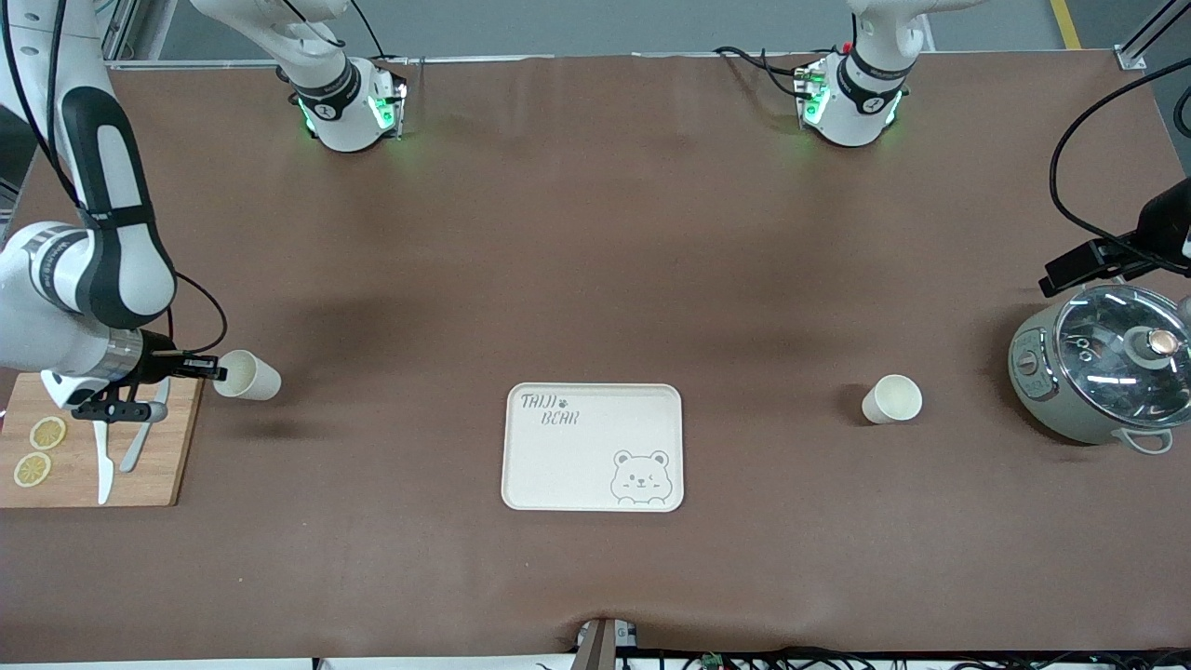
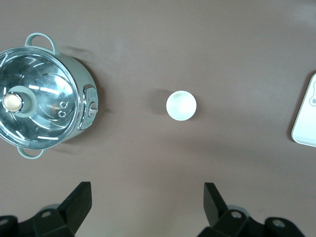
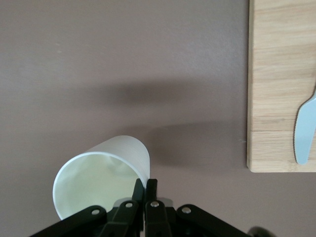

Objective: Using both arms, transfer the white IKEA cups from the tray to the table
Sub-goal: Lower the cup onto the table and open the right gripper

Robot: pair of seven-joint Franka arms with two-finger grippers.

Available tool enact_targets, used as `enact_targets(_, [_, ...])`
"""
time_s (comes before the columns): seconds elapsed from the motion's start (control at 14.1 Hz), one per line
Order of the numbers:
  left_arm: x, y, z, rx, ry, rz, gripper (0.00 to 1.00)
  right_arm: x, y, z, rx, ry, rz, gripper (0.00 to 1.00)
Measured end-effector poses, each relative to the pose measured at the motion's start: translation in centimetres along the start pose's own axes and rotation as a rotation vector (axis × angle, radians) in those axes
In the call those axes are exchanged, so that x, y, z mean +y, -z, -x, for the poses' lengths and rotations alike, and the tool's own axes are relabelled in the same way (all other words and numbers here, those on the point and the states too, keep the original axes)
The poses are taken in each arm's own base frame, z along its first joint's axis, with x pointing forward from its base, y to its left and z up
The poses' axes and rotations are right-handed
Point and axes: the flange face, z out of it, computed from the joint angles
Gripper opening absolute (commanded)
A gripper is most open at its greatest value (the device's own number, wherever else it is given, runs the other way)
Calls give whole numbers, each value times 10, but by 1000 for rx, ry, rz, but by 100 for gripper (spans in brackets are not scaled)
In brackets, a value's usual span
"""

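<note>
My right gripper (image 1: 216, 373) (image 3: 146, 183) is shut on the rim wall of one white cup (image 1: 249, 375) (image 3: 98, 173). It holds the cup tipped on its side above the brown table, beside the wooden board, with one finger inside the cup and one outside. The other white cup (image 1: 892, 399) (image 2: 181, 105) stands upright on the table between the bear-printed tray (image 1: 577, 465) (image 2: 307, 118) and the pot. My left gripper (image 1: 1070, 273) (image 2: 146, 190) hangs open high over the table near the pot, with nothing between its fingers.
A grey-green pot with a glass lid (image 1: 1098, 372) (image 2: 42, 103) stands at the left arm's end. A wooden cutting board (image 1: 158, 465) (image 3: 281, 84) with lemon slices (image 1: 39, 451) and a pale knife (image 1: 102, 465) (image 3: 303, 133) lies at the right arm's end.
</note>
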Motion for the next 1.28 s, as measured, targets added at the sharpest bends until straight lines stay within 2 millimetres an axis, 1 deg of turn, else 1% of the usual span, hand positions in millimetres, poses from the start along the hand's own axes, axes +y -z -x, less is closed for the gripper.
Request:
enact_targets(0.14, [0, 4, 3, 1, -2, -1, 100, -1, -18, 8, -3, 1, 8, 0])
enact_targets(0.21, [1, 5, 5, 2, -6, -1, 100, 0, -23, 11, -6, -1, 10, 0])
enact_targets(0.36, [4, 7, 10, 4, -26, -2, 100, 4, -27, 14, -11, -8, 10, 0])
enact_targets(0.57, [18, 10, 22, 8, -56, -5, 100, 10, -28, 15, -12, -16, 9, 0])
enact_targets(0.64, [22, 10, 26, 11, -64, -6, 100, 12, -29, 16, -15, -18, 9, 11])
enact_targets(0.71, [24, 11, 30, 15, -68, -7, 100, 14, -32, 17, -20, -19, 9, 53])
enact_targets(0.78, [26, 12, 34, 20, -72, -8, 100, 15, -35, 17, -26, -20, 9, 100])
enact_targets(0.92, [32, 17, 43, 29, -85, -10, 100, 17, -43, 18, -38, -23, 8, 100])
enact_targets(1.07, [36, 19, 47, 35, -92, -11, 100, 17, -42, 17, -39, -23, 8, 100])
enact_targets(1.14, [36, 20, 48, 35, -92, -12, 100, 17, -38, 15, -45, -21, 4, 100])
enact_targets(1.21, [36, 19, 48, 35, -92, -12, 100, 15, -30, 11, -58, -17, -4, 100])
enact_targets(1.28, [36, 19, 48, 34, -92, -12, 100, 12, -16, 5, -72, -10, -14, 100])
